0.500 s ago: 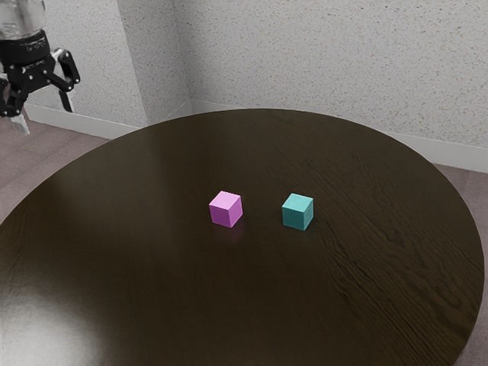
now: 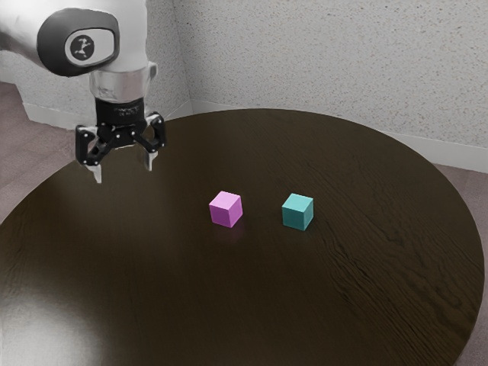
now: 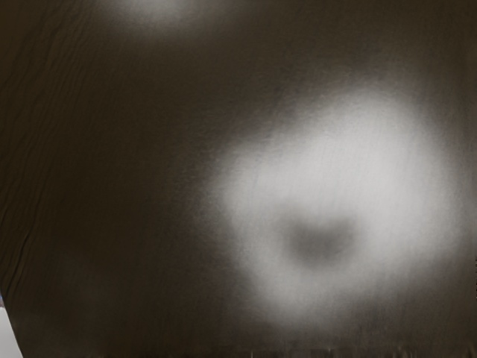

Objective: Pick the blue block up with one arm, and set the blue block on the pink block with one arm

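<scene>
Plainly, the arm [image 2: 84, 46] is cut off by the frame's edge toward 10 o'clock in the exterior view, so its last link and hand are what can be seen. The rim of the tabletop [image 2: 229, 305] is likewise cut off at 6 o'clock and toward 8 o'clock. In the wrist view the tabletop [image 3: 89, 186] is dark grain under a pale, blurred glare [image 3: 335, 224] with a darker smudge in its middle; what the smudge is cannot be told.

The tabletop is round, of dark brown wood with visible grain and a soft sheen near 7 o'clock. Behind it stand speckled grey-white walls [image 2: 343, 53] with a pale skirting board, above a brownish floor [image 2: 30, 152].

The blue block [image 2: 297, 211] is a small teal cube sitting flat near the tabletop's middle, at 3 o'clock from the pink block [image 2: 226, 209], near it but apart. The gripper [image 2: 123, 172] hangs above the tabletop at 10 o'clock from the pink block, well apart from both; its fingers [image 2: 149, 156] are spread and hold nothing.
</scene>
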